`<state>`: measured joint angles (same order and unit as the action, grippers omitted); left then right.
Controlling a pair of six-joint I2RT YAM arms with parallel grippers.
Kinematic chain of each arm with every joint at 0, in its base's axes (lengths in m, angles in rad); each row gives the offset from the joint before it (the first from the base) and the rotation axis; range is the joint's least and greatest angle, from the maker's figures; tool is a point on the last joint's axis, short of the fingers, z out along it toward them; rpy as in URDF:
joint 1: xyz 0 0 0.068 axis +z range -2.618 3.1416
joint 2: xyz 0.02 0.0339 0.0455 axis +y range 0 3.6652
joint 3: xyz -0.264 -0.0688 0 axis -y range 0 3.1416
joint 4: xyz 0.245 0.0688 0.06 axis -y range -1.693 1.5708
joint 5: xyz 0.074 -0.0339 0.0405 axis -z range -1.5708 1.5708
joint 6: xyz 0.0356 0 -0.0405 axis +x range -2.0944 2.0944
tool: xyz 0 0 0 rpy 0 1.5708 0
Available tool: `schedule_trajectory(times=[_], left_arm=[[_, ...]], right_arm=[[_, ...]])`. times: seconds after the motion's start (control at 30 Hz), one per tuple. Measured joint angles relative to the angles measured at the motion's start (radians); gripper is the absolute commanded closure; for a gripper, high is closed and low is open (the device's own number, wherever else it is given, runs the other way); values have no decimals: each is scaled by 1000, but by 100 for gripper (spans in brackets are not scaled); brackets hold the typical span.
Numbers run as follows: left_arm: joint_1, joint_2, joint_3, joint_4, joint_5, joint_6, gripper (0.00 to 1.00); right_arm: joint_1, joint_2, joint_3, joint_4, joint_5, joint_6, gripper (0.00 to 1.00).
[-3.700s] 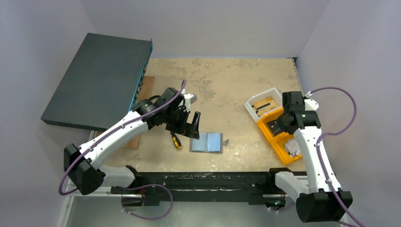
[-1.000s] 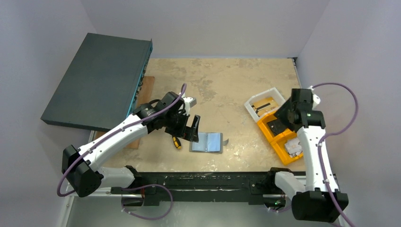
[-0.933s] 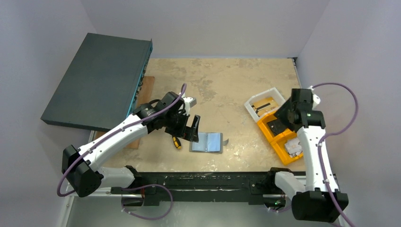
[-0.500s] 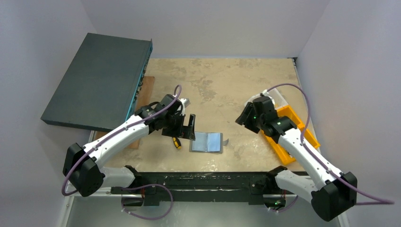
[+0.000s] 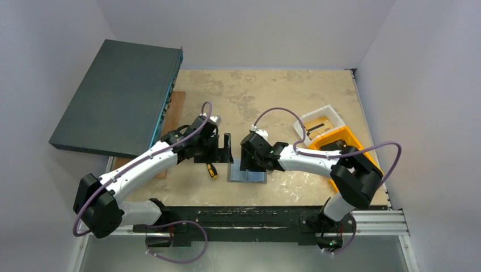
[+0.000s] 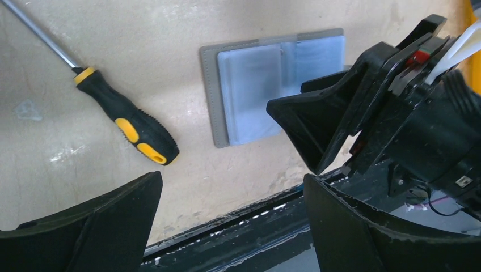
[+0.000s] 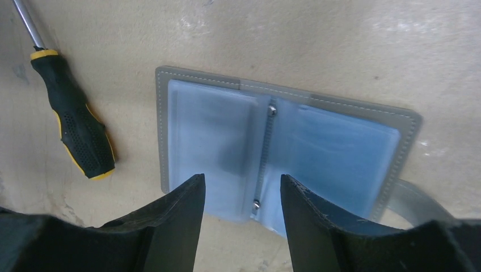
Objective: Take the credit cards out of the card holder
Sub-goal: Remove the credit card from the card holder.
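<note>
- The right tool (image 7: pixel 241 180) stands partly spread with nothing between its fingers. It hangs low over the middle of the card holder (image 7: pixel 317 141); whether it touches the holder I cannot tell.
- The left tool (image 6: pixel 230 178) is spread wide and empty. It hangs just to the left of the card holder, facing the right tool across it.
- The card holder lies open and flat on the counter (image 5: pixel 272 96), close to the near edge. Its pale blue-grey inside faces up, a seam with two small rivets runs down the middle, and the closing tab pokes out at its right side.
- A screwdriver (image 7: pixel 74 130) with a black and yellow handle lies just left of the card holder, not touching it.
- Farther out, a large dark flat box (image 5: pixel 116 96) sits at the far left corner.
- An orange bin and a white bin (image 5: pixel 323 120) stand at the right.
</note>
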<state>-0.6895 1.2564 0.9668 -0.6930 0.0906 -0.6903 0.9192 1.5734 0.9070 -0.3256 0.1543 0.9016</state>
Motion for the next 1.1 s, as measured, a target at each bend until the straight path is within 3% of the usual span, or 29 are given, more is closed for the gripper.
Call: schedule_trajectory(times=[0.27,0.43,0.57,0.83,1.1], left_arm=[[25,-42,-61,-3,-54,-52,8],[28,-61,-80,-2,-64,-62,9],[28,-62,-82,-1,-66,-76,9],[28,-63,-89,12,-64,-79,14],[28,-37,-108,55,-24,-84,25]], right_arm=[[52,99,38,25,33,16,51],[63,152,90,24,60,25,59],[63,166,95,31,64,42,76],[61,166,49,132,35,84,96],[50,130,-33,231,20,104,100]])
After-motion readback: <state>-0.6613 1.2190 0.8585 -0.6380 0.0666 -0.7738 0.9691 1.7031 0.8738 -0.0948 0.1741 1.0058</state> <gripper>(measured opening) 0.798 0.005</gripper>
